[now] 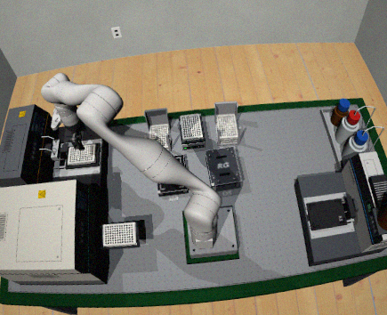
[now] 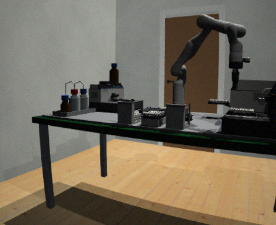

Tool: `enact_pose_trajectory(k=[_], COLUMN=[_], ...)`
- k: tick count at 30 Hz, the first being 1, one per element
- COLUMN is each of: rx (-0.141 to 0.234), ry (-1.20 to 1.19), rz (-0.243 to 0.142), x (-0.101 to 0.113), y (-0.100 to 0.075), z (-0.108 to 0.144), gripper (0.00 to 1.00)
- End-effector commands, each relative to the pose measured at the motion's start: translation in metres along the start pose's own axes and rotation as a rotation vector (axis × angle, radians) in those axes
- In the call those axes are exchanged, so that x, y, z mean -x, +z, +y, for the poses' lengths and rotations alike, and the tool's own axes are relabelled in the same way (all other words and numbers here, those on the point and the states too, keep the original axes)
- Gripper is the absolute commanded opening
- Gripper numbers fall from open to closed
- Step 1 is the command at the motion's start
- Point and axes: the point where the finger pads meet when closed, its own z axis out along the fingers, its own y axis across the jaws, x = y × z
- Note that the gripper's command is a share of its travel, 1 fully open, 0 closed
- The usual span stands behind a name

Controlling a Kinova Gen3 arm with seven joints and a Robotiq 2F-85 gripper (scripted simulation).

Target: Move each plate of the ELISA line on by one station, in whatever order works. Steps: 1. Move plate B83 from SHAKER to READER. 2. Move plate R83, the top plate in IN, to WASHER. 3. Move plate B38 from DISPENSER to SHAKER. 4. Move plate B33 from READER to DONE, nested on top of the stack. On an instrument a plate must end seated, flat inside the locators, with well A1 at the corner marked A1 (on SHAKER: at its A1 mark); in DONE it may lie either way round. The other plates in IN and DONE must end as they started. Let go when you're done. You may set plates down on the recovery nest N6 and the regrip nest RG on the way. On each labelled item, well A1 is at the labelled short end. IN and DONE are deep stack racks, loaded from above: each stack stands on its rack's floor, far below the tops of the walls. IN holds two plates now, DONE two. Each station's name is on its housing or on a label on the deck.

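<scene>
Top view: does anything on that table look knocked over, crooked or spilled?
Nothing stands out. The white plates lie square in their holders, the bottles stand upright, and no spill shows. The open end effector hangs above the left plate, holding nothing.

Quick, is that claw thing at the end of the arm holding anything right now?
End effector: open, holding nothing, poised above the white plate at the table's far left.
</scene>
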Motion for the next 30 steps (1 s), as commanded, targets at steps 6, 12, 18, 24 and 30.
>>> enact_pose_trajectory(k=[6,12,18,24,30], rx=[0.003,0.003,0.003,0.003,0.003], ry=[0.0,0.0,0.0,0.0,0.0], rz=[0.004,0.004,0.004,0.004,0.004], x=[0.024,0.044,0.061,0.077,0.097], y=[-0.001,-0.001,-0.001,-0.001,-0.001], z=[-0.001,-0.002,-0.004,-0.005,-0.006], gripper=[1.0,1.0,1.0,1.0,1.0])
